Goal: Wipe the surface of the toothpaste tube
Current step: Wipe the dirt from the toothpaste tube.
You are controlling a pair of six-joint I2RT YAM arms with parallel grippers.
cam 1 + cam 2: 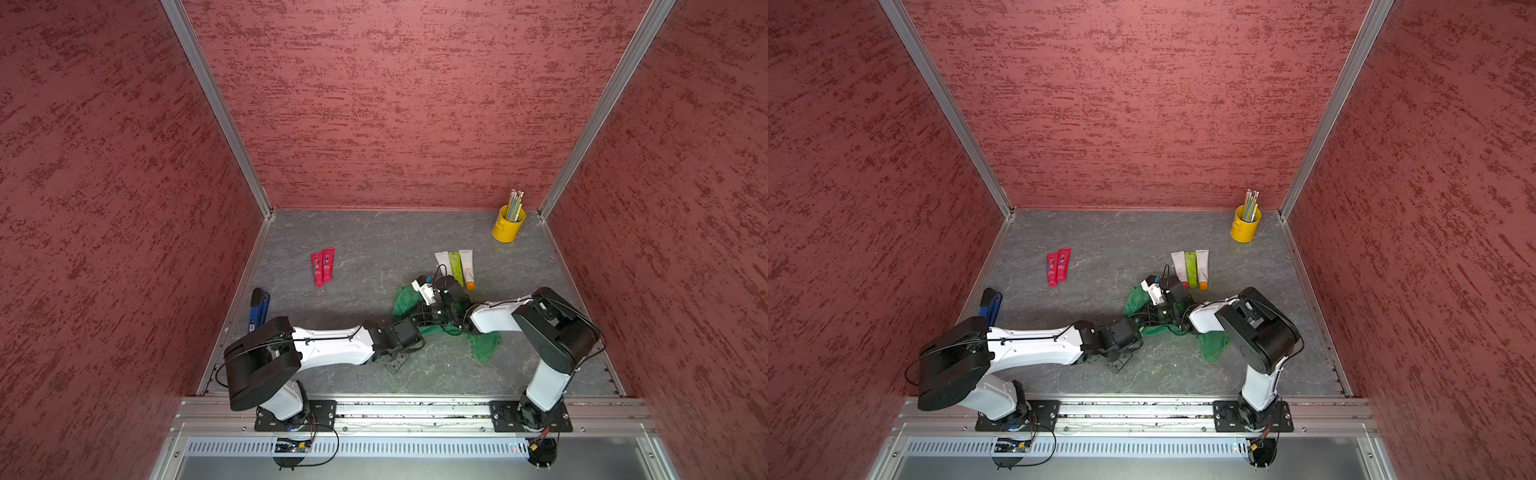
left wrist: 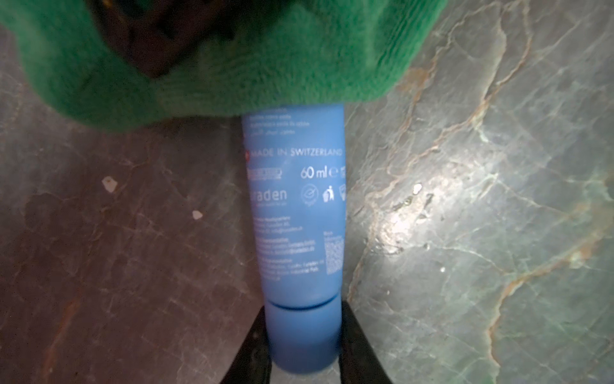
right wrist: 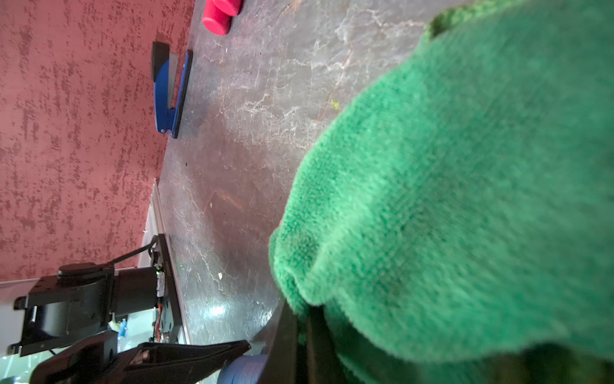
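Two grips are seen: left jaws clamped on the cap (image 2: 304, 332) of the blue toothpaste tube (image 2: 294, 206), right jaws pinching the green cloth (image 3: 465, 199), which should be drawn firmly along the tube.

Both top views look steeply down from above the arm bases at 6 o'clock, covering the whole tabletop (image 1: 374, 249). The left wrist camera, close in, faces roughly 3 o'clock along the toothpaste tube (image 2: 295, 206). The right wrist camera faces 9 o'clock past the green cloth (image 3: 465, 199) toward the stapler (image 3: 167, 89). Both wrist views share cloth and tube.
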